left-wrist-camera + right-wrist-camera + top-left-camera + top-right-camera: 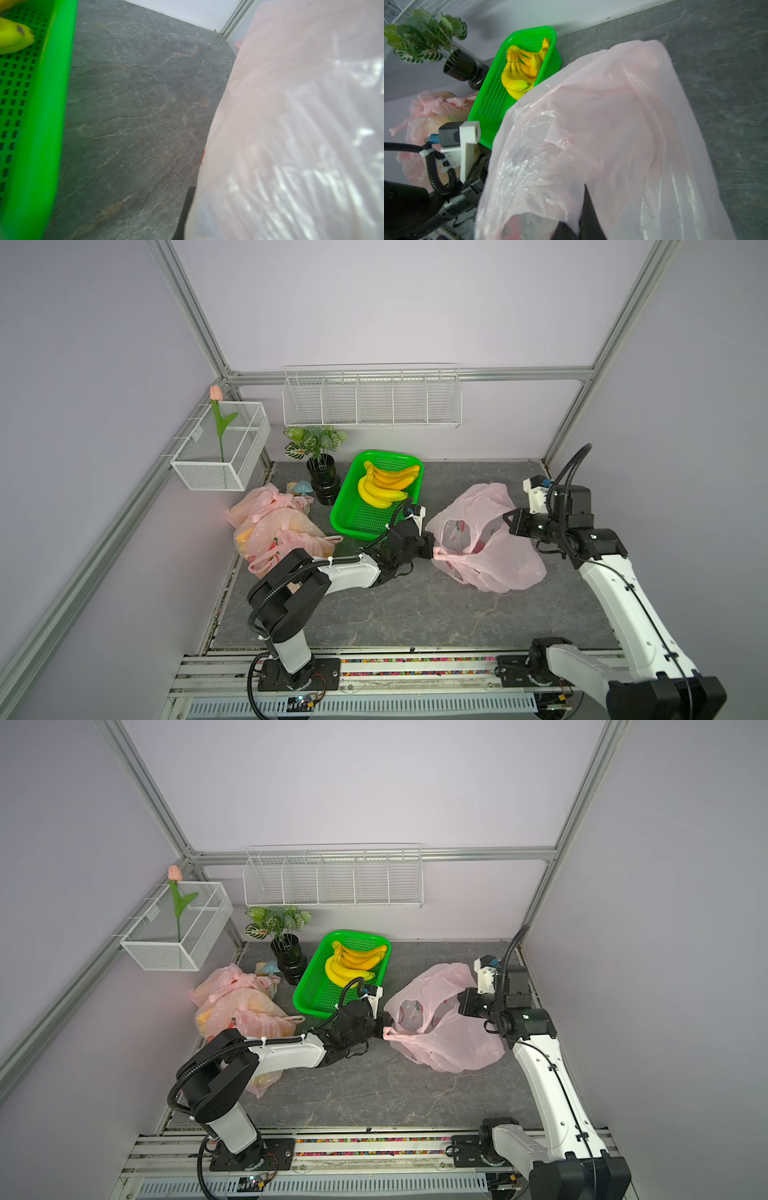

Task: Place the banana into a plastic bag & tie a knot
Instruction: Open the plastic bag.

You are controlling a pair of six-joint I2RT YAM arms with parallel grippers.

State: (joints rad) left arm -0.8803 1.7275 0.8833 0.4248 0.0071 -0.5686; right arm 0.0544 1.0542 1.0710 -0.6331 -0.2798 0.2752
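Gripping the pink bag (490,547), left claw (433,551) and right claw (507,518) are clenched — bananas (384,487) lie near the left one.

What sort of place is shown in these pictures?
Likely a robot lab test cell: an aluminium frame around plain walls, the left arm and right arm mounted on a rail, bananas in a green basket as props.

Both arms match: the left arm (353,570) and right arm (611,597) have white shells between black joint housings, on black base plates (328,670) bolted to the aluminium rail (415,666). Away from the rail, ribbed black conduit (430,174) with white zip ties (425,152) leads to a white camera bracket (469,133). The left gripper (430,549) and right gripper (508,519) are black.
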